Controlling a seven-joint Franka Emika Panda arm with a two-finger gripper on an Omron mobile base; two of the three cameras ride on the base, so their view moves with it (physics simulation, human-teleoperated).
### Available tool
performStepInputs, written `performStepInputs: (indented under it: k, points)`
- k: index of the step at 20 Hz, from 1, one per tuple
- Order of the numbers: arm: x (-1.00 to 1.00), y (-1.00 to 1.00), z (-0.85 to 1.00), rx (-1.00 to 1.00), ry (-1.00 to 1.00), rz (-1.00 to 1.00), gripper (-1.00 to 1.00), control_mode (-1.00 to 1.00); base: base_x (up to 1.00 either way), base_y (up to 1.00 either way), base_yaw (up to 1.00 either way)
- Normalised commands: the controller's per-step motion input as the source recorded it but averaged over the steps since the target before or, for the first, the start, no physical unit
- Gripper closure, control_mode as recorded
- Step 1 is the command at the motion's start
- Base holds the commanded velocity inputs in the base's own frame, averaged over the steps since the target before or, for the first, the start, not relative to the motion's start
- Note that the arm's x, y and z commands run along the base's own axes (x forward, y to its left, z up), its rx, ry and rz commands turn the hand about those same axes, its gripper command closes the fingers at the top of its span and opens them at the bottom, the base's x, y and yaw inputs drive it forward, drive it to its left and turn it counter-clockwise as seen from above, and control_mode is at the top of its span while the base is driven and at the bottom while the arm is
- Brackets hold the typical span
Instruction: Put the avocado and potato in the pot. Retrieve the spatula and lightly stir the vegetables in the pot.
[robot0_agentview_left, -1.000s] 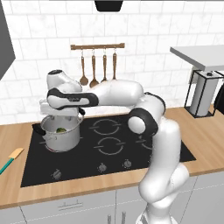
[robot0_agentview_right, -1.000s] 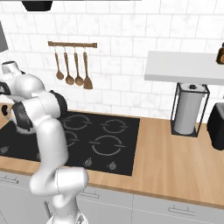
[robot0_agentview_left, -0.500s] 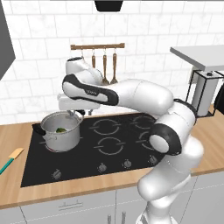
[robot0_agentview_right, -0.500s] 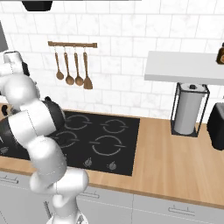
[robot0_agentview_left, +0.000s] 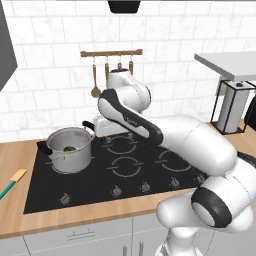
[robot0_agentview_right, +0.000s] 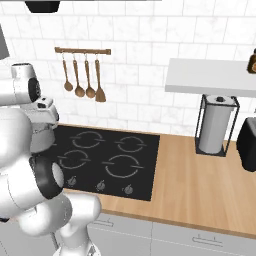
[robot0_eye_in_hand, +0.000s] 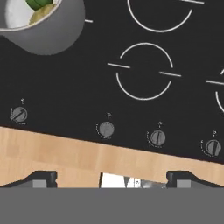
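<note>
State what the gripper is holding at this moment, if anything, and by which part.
Nothing. In the hand view the gripper is open with bare cooktop and counter between its fingertips.

The white Franka Panda arm with dark joints (robot0_agentview_left: 200, 150) rises from the lower right of the left base view and reaches back and left, its upper link folding down toward the rear left of the black cooktop. The white wrist housing (robot0_agentview_left: 107, 125) sits low at the end of the arm. In the hand view, the two-finger gripper (robot0_eye_in_hand: 111, 177) points down at the front edge of the counter, its two small dark finger tips (robot0_eye_in_hand: 41, 177) set wide apart with nothing between them.
</note>
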Motion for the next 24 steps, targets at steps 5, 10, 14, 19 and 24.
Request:
performStepInputs:
  k: [5,10,14,19,24]
  points:
    - [-0.71,-1.0,0.04,0.0,-0.03,0.33,-1.0,-1.0,0.0,0.0,0.0]
    - [-0.22,-0.67,0.01,0.0,0.0,0.15,-1.0,-1.0,0.0,0.0,0.0]
    - [0.0,-0.04,0.0,0.0,0.0,0.0,-1.0,-1.0,0.0,0.0,0.0]
    - [-0.02,0.01,0.0,0.0,-0.01,-0.05,-1.0,1.0,-0.11,0.1,-0.15]
    - [0.0,0.0,0.0,0.0,0.0,0.0,-1.0,1.0,-0.69,0.9,-0.21]
